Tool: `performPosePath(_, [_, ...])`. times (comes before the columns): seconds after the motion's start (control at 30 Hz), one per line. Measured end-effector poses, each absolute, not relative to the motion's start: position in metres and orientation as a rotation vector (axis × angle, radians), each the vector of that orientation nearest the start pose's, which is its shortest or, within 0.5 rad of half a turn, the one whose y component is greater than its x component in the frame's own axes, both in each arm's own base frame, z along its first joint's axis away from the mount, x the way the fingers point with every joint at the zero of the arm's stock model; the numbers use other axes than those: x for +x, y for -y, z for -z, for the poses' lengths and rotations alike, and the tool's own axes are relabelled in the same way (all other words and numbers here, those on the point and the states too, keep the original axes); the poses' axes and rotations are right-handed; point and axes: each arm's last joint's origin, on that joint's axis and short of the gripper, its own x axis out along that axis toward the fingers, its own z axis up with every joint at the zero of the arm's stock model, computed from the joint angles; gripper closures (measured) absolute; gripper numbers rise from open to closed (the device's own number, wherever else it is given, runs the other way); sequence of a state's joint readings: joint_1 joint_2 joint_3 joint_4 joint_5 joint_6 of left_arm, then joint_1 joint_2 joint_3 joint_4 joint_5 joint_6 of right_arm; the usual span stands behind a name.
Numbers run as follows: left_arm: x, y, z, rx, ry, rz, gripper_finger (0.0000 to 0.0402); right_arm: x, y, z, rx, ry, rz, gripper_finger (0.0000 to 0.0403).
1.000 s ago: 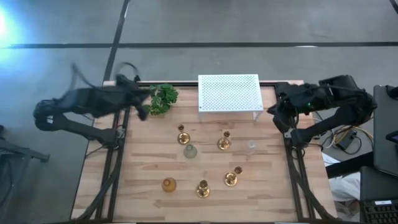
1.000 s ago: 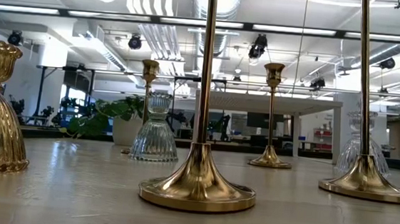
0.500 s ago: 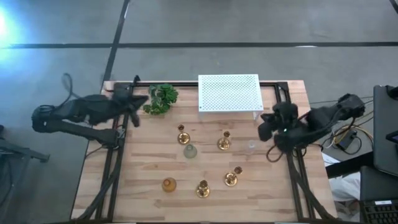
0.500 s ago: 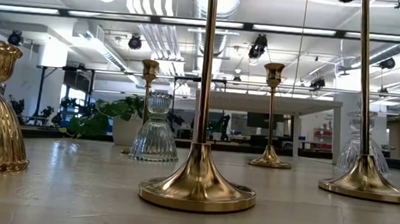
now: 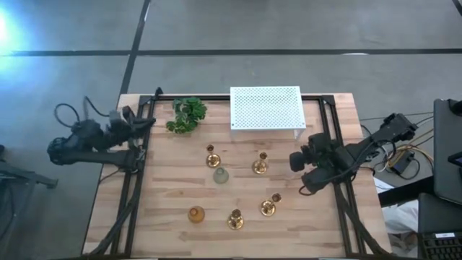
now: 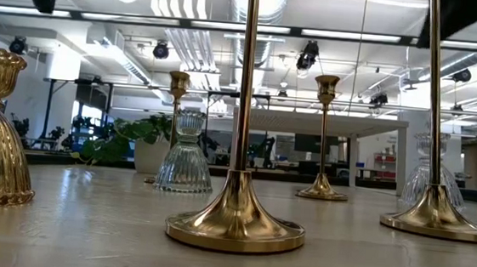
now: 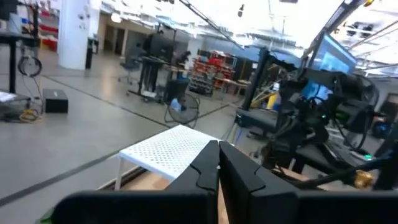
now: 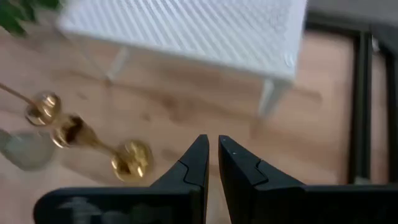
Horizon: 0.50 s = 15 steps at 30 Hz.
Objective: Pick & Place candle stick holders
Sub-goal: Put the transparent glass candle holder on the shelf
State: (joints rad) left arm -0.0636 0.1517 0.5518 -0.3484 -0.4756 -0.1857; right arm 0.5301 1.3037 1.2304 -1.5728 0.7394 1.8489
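On the tabletop: seven candle holders stood loosely grouped in front of the white stand, none gripped
Right pincer: narrow and empty, above the clear glass holder, just beside the gold candlestick
Left pincer: narrow, empty, at the tabletop's left edge near the plant
Doing it well: I judged the fingers should spread first, then drop squarely over the glass without knocking the candlestick
Change: right arm had swung inward from the edge; left arm had pulled back from the plant
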Motion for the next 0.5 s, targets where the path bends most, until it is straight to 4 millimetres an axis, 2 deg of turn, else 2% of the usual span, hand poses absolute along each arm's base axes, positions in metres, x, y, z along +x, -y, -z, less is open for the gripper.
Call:
performPosePath(0.07, [0.062,-0.009,-0.282,-0.183,0.042,-0.405,0.0375,0.172,-0.080,-0.308,0.627,-0.710,1.123,0.0369])
performPosePath(0.3, [0.083,-0.008,-0.255,-0.167,0.087,-0.403,0.0365,0.151,-0.072,-0.309,0.722,-0.875,1.064,0.0369])
performPosePath(0.5, [0.084,-0.009,-0.258,-0.171,0.170,-0.435,0.0349,0.137,-0.067,-0.313,0.789,-0.942,0.953,0.0348])
